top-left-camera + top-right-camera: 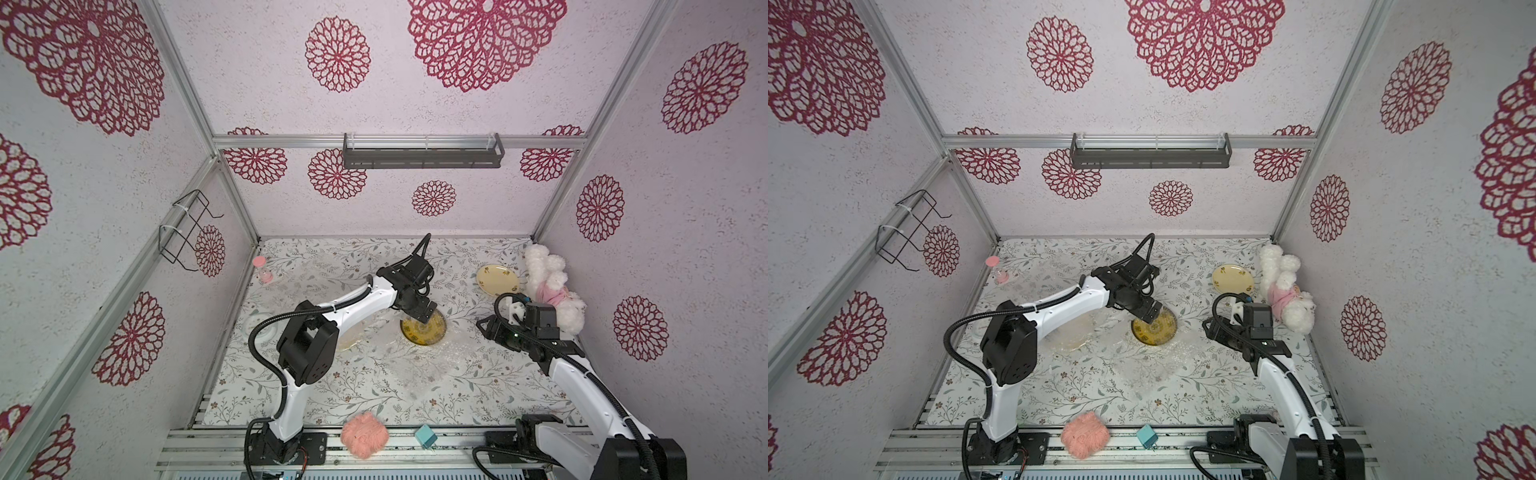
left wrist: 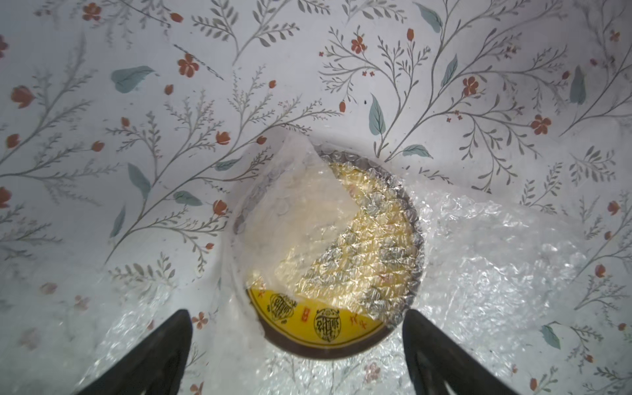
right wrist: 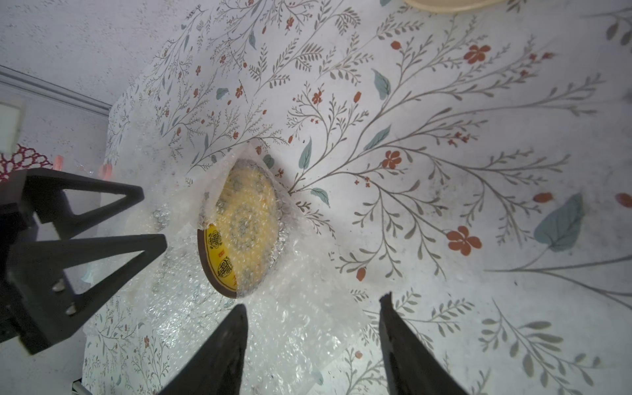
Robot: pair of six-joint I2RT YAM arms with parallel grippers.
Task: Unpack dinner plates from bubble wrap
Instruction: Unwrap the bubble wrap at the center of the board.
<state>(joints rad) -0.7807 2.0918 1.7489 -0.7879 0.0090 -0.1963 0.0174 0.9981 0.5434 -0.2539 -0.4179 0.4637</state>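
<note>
Step in hand: unwrapping the yellow plate (image 2: pixel 318 325), middle of the scene. Bubble wrap (image 2: pixel 478 256) covers most of it. Only a crescent on its left side is bare, and one flap lies folded across the top. Left gripper (image 2: pixel 297 312) hovers right over it, jaws wide, holding nothing. Right gripper (image 3: pixel 314 301) sits right of it at the loose sheet's edge, jaws half apart, empty. One cream plate (image 1: pixel 497 280) lies bare, far right. Next, my guess: pinch the flap and peel it off without dragging the plate.
</note>
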